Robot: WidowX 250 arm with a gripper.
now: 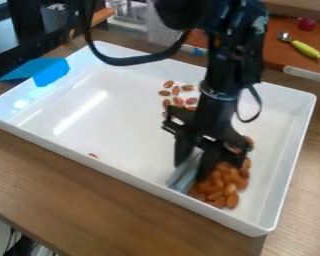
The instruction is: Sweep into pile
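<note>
On a wooden table [89,195], our black two-finger end effector [191,167] clamps a grey flat-bladed scraper [183,179] against the heap of brown almonds [223,186] in the near corner of a white rectangular tray [122,125]. We judge the sweep well along, with gathering in hand. Looser almonds [179,101] lie behind the arm and a lone almond [93,155] sits near the front wall; next, we need to lift clear, set the blade beyond the stragglers and draw them in.
</note>
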